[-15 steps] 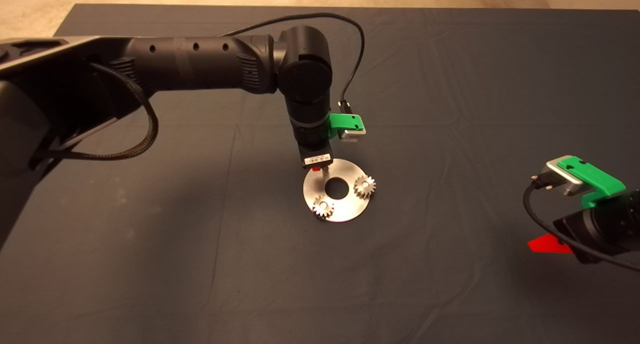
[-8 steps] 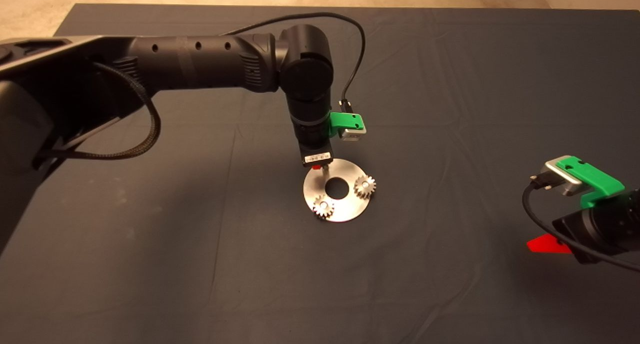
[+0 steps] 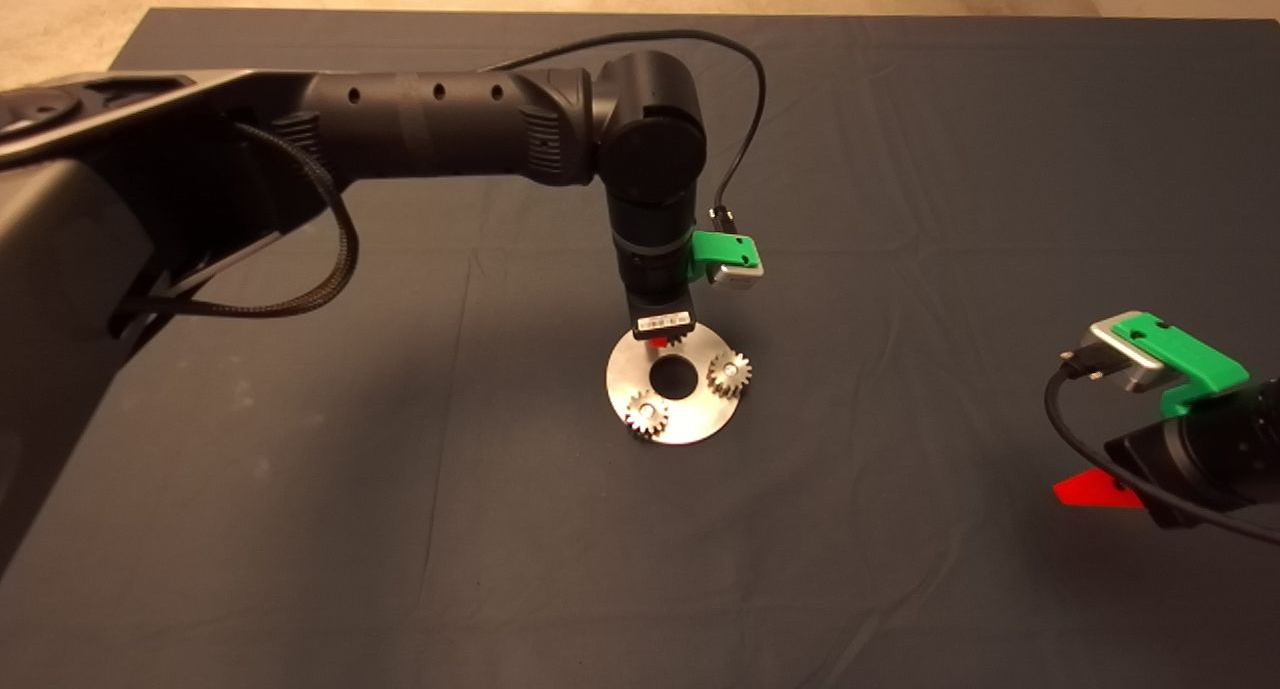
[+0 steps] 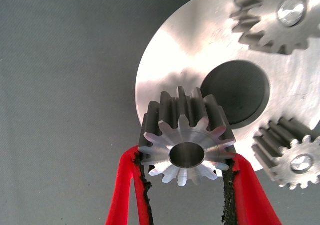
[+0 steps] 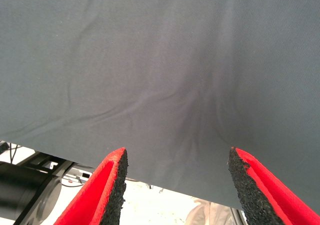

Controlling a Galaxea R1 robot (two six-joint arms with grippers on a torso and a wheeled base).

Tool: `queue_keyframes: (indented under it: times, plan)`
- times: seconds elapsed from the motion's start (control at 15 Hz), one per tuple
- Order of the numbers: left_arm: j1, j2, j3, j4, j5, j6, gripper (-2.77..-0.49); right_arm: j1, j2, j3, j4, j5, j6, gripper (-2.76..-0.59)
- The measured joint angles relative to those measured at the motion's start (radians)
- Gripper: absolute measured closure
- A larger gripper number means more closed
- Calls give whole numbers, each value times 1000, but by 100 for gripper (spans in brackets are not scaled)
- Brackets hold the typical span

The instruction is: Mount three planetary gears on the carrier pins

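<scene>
The silver carrier disc [image 3: 690,422] lies mid-mat. Two planetary gears [image 3: 730,373] [image 3: 647,414] sit on it, each with a shiny carrier pin [image 4: 292,9] [image 4: 302,162] showing in its centre. My left gripper [image 3: 657,341] hangs over the disc's far rim, shut on a third gear [image 4: 186,135], which it holds flat between its red fingers [image 4: 127,185] above the disc [image 4: 170,60]. Whether a pin stands under this gear I cannot tell. My right gripper [image 5: 177,157] waits open at the mat's right edge [image 3: 1090,491], holding nothing.
The dark mat [image 3: 400,519] is wrinkled around the disc. The left arm [image 3: 450,124] reaches in from the left, with a cable [image 3: 745,99] looping above the wrist. The right wrist view shows the mat's edge [image 5: 150,182] and floor beyond.
The left arm has shifted to the right with the gear in its fingers, from the disc's far-left rim to over its far rim. The right arm has barely moved.
</scene>
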Motion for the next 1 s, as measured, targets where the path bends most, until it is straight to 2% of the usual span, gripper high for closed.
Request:
queue_keyframes:
  times: [1.0]
  plan:
    - [7,-2,-14,-5,-2,24,-52,0,0,4,0,0,0,-147]
